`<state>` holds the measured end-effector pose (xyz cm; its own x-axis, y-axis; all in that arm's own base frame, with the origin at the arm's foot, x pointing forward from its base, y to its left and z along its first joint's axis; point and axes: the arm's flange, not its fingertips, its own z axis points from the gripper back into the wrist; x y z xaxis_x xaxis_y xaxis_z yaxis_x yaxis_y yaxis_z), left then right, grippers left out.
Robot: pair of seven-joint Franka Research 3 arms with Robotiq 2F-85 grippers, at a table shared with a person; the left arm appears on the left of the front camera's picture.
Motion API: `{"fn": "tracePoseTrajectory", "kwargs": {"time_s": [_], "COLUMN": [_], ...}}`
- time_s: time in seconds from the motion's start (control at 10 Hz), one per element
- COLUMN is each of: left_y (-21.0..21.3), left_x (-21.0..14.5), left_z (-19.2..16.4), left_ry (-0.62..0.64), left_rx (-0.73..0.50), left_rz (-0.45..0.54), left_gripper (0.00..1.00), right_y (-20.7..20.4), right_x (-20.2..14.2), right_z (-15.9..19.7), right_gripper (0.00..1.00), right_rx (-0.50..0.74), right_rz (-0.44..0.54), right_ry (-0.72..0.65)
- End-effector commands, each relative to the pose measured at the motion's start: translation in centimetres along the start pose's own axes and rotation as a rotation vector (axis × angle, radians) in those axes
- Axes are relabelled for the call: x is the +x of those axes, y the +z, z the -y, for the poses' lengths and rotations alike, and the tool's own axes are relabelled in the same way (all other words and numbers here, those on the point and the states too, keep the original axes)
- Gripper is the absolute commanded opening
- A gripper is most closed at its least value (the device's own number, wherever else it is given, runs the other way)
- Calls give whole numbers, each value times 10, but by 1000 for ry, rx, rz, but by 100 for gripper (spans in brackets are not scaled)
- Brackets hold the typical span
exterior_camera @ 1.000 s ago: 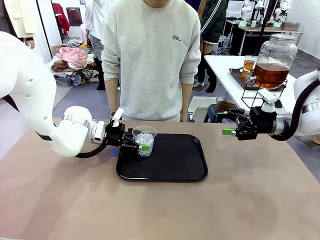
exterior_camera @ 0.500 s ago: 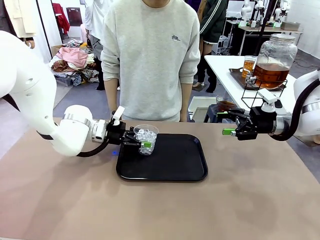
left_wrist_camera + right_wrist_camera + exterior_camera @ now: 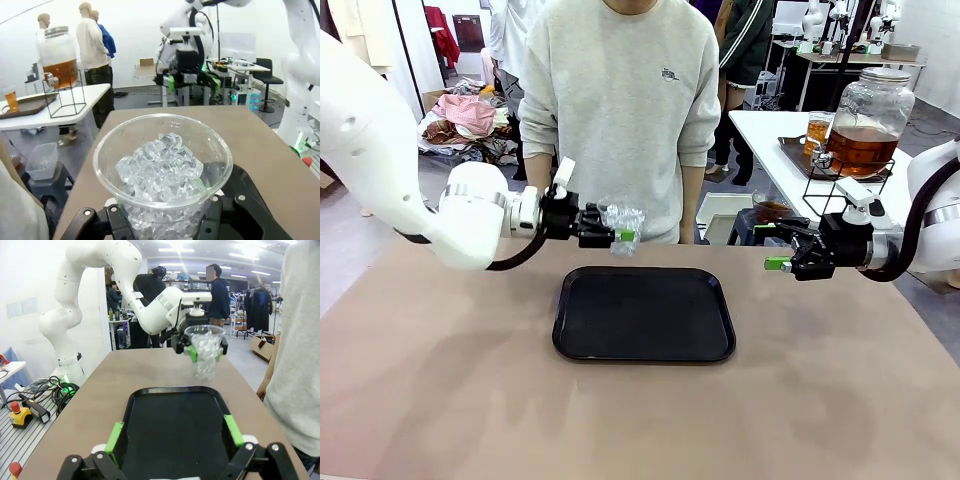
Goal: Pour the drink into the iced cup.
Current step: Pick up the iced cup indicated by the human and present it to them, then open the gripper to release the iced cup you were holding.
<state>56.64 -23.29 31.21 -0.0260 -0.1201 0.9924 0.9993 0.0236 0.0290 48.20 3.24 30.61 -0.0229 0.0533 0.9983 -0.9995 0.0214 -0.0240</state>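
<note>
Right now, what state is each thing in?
iced cup: upright, full of ice, no drink, held clear of the table
left gripper: shut on the iced cup
right gripper: open, holding nothing
tray: flat on the table
drink: in the lidded jar on the side table, jar partly full

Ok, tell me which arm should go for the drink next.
Right, probably. The right gripper hangs open and empty on the side nearest the drink in the jar, while the left gripper is shut on the iced cup, held in the air.
</note>
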Motion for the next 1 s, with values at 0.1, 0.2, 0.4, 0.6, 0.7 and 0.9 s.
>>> {"fn": "tracePoseTrajectory", "kwargs": {"time_s": [0.1, 0.2, 0.4, 0.6, 0.7, 0.9], "left_y": [-3, -1, 2, 2, 2, 2], "left_x": [29, 32, 24, 24, 24, 24], "left_z": [-13, -14, -12, -12, -12, -12], "left_ry": [32, 34, 13, 13, 13, 13], "left_rx": [37, 19, 19, 19, 19, 19], "left_rz": [19, 8, 3, 3, 3, 3], "left_gripper": [51, 51, 51, 51, 51, 51], "right_y": [-1, -1, -1, -1, -1, -1], "right_x": [3, 3, 3, 3, 3, 3], "right_z": [3, 3, 3, 3, 3, 3], "right_gripper": [100, 100, 100, 100, 100, 100], "right_rx": [3, 3, 3, 3, 3, 3], "right_rz": [-6, -6, -6, -6, -6, -6], "right_ry": [-4, -4, -4, -4, -4, -4]}}
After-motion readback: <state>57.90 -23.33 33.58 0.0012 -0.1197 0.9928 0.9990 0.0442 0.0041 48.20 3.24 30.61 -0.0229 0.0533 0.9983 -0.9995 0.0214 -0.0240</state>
